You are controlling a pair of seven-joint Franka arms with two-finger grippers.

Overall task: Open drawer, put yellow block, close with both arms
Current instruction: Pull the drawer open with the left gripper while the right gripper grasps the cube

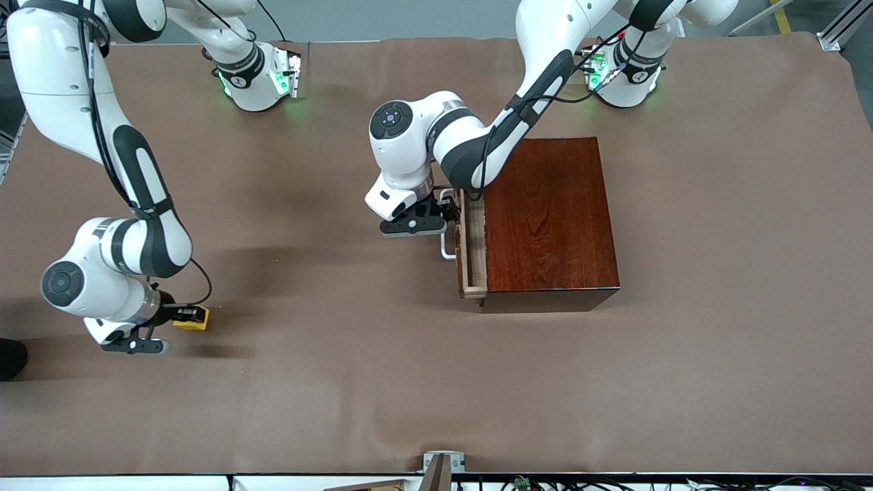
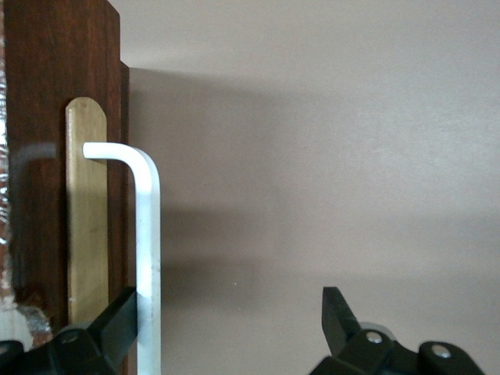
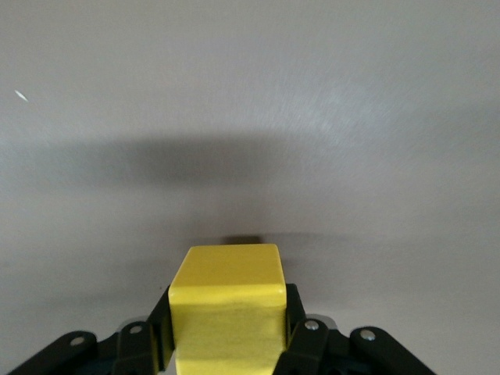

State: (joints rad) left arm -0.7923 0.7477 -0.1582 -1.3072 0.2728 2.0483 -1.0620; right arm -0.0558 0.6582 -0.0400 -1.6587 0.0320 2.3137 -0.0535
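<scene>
The reddish-brown wooden box (image 1: 552, 218) stands mid-table toward the left arm's end. Its drawer (image 1: 472, 245) is pulled out a little, showing a strip of light-wood tray. My left gripper (image 1: 445, 215) is open at the white U-shaped handle (image 1: 447, 251). In the left wrist view the handle bar (image 2: 148, 234) lies between the fingers of the left gripper (image 2: 230, 306), close against one fingertip (image 2: 125, 308). My right gripper (image 1: 179, 315) is shut on the yellow block (image 1: 194, 318), low over the table at the right arm's end. The right wrist view shows the block (image 3: 226, 297) clamped between both fingers.
Brown mat (image 1: 382, 354) covers the table. A small metal bracket (image 1: 443, 462) sits at the table edge nearest the front camera. A dark object (image 1: 10, 358) shows at the right arm's end, near the mat's edge.
</scene>
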